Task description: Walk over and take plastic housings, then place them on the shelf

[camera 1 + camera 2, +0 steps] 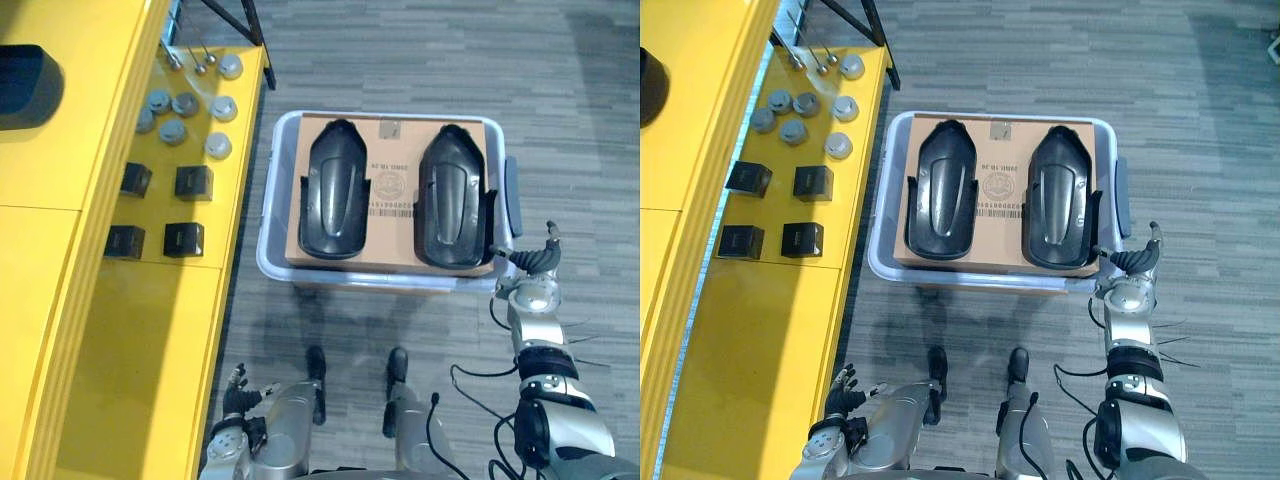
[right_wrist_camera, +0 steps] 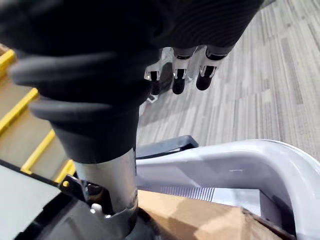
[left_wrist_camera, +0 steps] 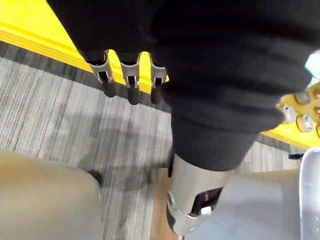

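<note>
Two black plastic housings, a left one (image 1: 338,190) and a right one (image 1: 455,197), lie side by side on a cardboard sheet (image 1: 390,135) that covers a grey plastic bin (image 1: 272,262). My right hand (image 1: 535,290) hovers at the bin's front right corner, just beside the right housing, open and holding nothing. In the right wrist view its fingers (image 2: 180,70) hang relaxed above the bin's rim (image 2: 235,160). My left hand (image 1: 232,400) is low at the lower left, by the edge of the yellow shelf (image 1: 150,340), open and empty.
On the yellow shelf to the left lie several grey round caps (image 1: 185,105) and several small black boxes (image 1: 193,182). A black block (image 1: 25,85) sits on the higher yellow level. A dark stand leg (image 1: 235,20) reaches the floor behind the shelf. Grey carpet surrounds the bin.
</note>
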